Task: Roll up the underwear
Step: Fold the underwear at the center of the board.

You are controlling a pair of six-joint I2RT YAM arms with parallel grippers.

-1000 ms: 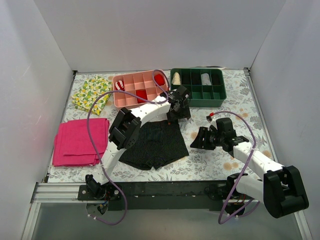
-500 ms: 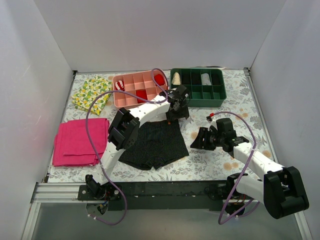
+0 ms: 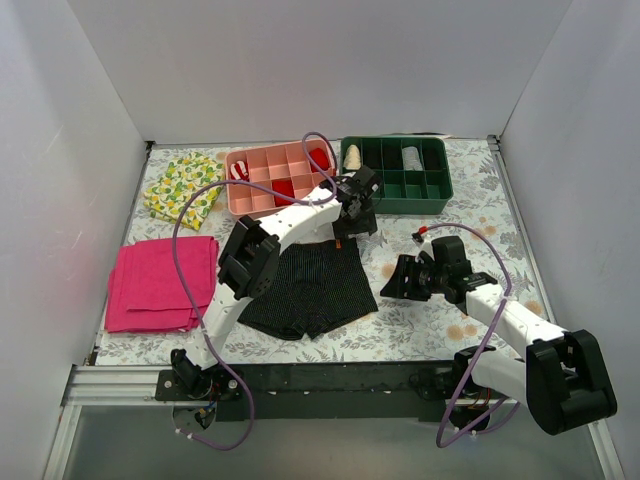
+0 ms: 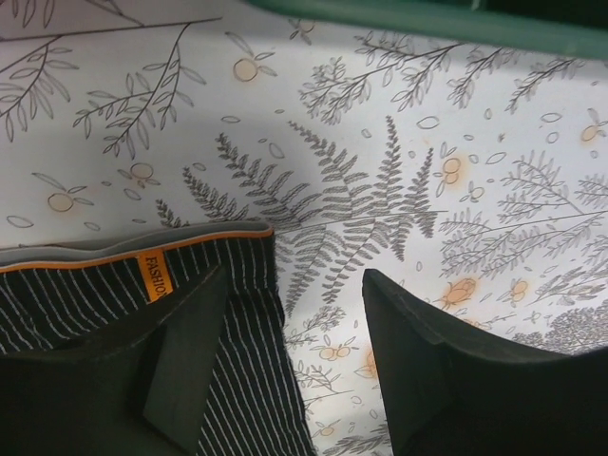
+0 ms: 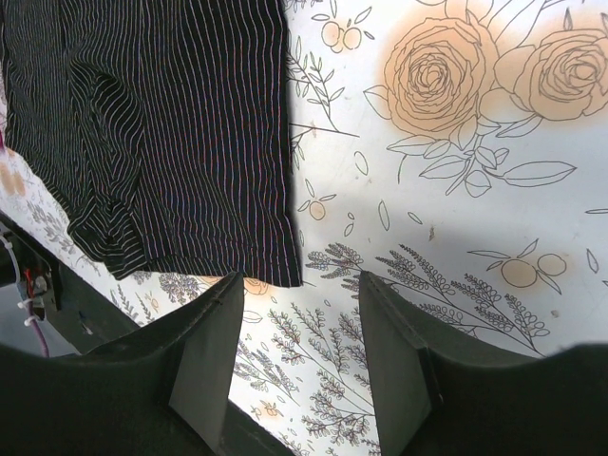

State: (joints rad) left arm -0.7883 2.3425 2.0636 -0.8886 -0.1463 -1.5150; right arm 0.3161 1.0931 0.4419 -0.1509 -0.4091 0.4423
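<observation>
The underwear [image 3: 310,290] lies flat and unrolled at the centre of the top view, on the floral table cover [image 3: 440,330]. Its leg openings point toward the bottom of the frame and its waistband toward the top. No fold or roll shows, so I judge the rolling has not begun and this is the approach to a first grasp.

Lower right of centre, the right gripper [image 3: 398,278] hangs just beside the garment's right edge. Its wrist camera shows the fingers spread with nothing between them, over bare cover [image 5: 302,285], and the striped cloth [image 5: 171,133] fills the upper left of that frame.

Further up, the left gripper [image 3: 352,225] sits at the waistband's right corner. In its wrist view the fingers stand apart and grasp nothing [image 4: 296,285]. One is over the striped fabric [image 4: 85,294] beside an orange label [image 4: 152,275], the other over bare cover, and the corner lies between them.

The next move probably calls for the left fingers to drop and pinch that corner. The right arm would need a matching hold so that an edge can be turned over evenly.

At the left edge lie a pink cloth [image 3: 158,283] and, above it, a lemon-print cloth [image 3: 182,188]. Along the top stand a pink tray [image 3: 232,185] and a green tray [image 3: 445,190].
</observation>
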